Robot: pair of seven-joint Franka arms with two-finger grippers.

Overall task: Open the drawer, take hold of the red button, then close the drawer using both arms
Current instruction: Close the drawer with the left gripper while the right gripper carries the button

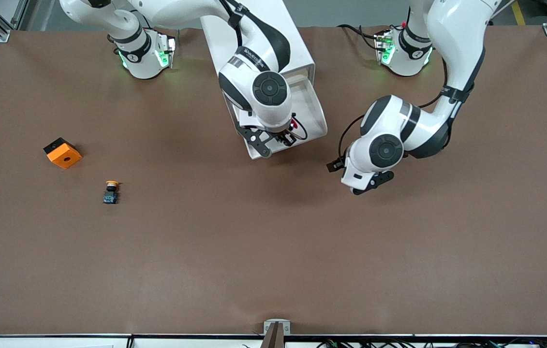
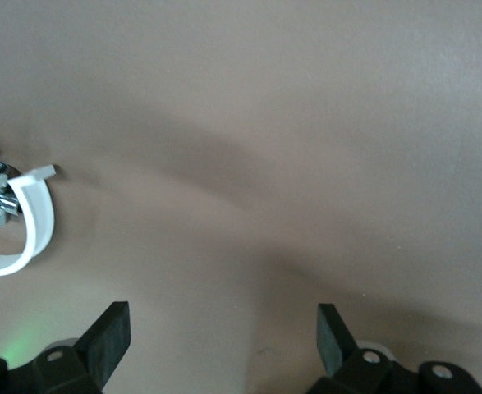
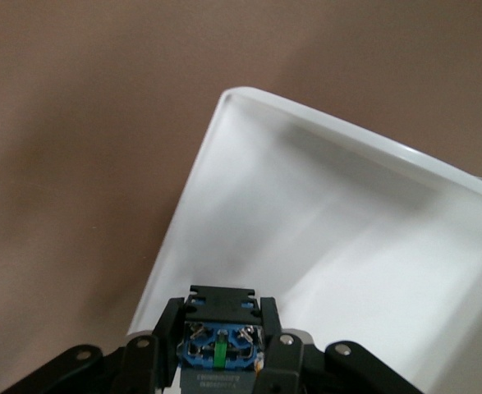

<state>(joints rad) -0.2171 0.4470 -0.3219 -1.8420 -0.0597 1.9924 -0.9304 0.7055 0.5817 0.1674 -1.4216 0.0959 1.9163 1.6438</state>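
Observation:
The white cabinet (image 1: 297, 48) stands between the arm bases with one drawer (image 1: 322, 121) pulled out toward the front camera. My right gripper (image 1: 280, 139) hangs over the drawer's front part and is shut on the button (image 1: 293, 127). In the right wrist view its black-and-blue body (image 3: 218, 345) sits between the gripper's (image 3: 220, 316) fingers, above the drawer's white inside (image 3: 331, 238); the red cap is hidden there. My left gripper (image 1: 355, 177) is open and empty over bare table beside the drawer, toward the left arm's end. The left wrist view shows the gripper (image 2: 224, 336) and a curved white bracket (image 2: 35, 222).
An orange block with a hole (image 1: 62, 152) and a yellow-capped button (image 1: 111, 192) lie on the brown table (image 1: 273, 251) toward the right arm's end, nearer to the front camera than the cabinet.

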